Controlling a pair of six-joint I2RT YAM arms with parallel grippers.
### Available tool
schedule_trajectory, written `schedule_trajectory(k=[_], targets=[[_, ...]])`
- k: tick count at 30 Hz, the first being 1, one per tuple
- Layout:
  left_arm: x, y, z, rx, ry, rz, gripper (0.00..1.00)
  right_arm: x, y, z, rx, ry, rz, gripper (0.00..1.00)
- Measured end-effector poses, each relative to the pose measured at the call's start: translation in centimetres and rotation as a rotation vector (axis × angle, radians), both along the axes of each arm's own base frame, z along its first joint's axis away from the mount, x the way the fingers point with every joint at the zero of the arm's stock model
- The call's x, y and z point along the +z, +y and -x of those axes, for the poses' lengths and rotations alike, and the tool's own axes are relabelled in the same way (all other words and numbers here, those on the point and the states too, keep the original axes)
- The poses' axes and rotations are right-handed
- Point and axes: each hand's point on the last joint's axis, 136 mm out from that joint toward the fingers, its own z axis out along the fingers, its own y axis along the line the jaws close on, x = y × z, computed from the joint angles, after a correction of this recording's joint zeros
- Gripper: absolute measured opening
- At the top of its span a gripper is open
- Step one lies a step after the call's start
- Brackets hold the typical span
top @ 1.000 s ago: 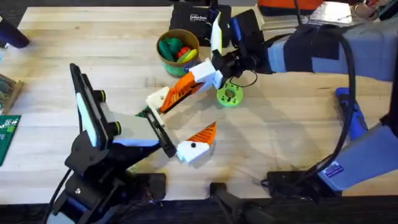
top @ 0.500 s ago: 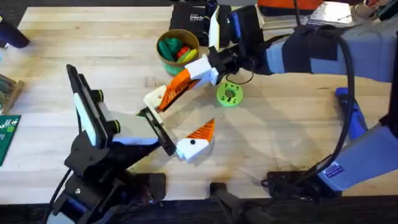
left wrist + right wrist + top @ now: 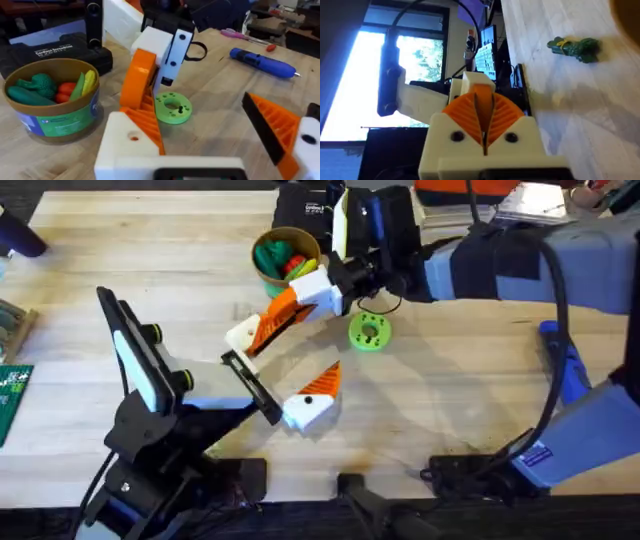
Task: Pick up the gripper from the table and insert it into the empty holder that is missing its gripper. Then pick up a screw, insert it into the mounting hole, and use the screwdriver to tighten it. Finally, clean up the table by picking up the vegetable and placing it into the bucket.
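The right tool (image 3: 262, 330) is reaching across the middle of the surface (image 3: 450, 410) beside the bucket (image 3: 283, 260), its orange pads pressed together and holding an orange finger piece at the left tool's holder. The left tool (image 3: 310, 402), jaws parted and empty, is held up over the middle of the surface. The vegetable (image 3: 575, 48) is sitting alone on open wood, while the screwdriver (image 3: 262, 63) is resting beyond the lime-green disc (image 3: 369, 332).

Lime-green disc (image 3: 370, 332), blue screwdriver (image 3: 262, 63), mustard-yellow bucket (image 3: 285, 257)
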Motion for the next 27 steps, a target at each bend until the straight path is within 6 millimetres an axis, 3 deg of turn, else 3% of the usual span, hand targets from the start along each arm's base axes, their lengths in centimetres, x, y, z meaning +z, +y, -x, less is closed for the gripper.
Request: schedule_trajectory(k=[27], targets=[[-0.2,1.2,-1.3,0.104,0.019,0.006,0.986,-0.1,1.6,0.0,-0.031,-0.014,0.029,0.014]])
